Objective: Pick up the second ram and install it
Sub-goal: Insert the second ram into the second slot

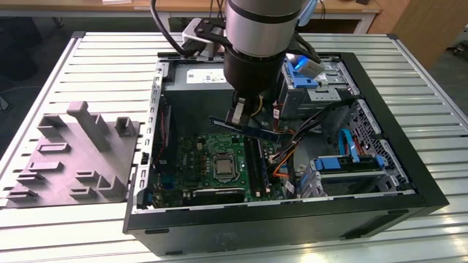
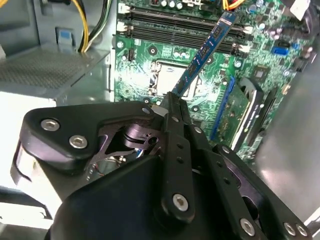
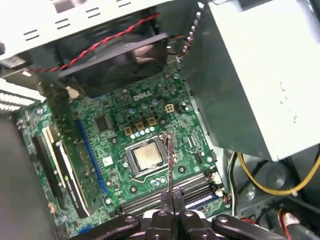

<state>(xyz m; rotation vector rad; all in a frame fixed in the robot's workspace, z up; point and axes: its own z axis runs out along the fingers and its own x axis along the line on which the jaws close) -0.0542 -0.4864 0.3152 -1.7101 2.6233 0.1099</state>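
Closest in, my gripper (image 2: 172, 100) is pinched narrow near the middle of the second ram (image 2: 205, 50). The strip juts out tilted above the motherboard (image 2: 145, 65), apart from it. I judge this the carry stage: lifted, not yet seated. The memory slots (image 2: 185, 22) lie below its far end. Seating calls for levelling the strip, squaring its edge over a free slot, then a straight press down.

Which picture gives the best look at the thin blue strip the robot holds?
The second wrist view: the second ram shows its flat face, slanting over the motherboard. In the exterior view it is partly hidden by the arm; in the first wrist view it is edge-on.
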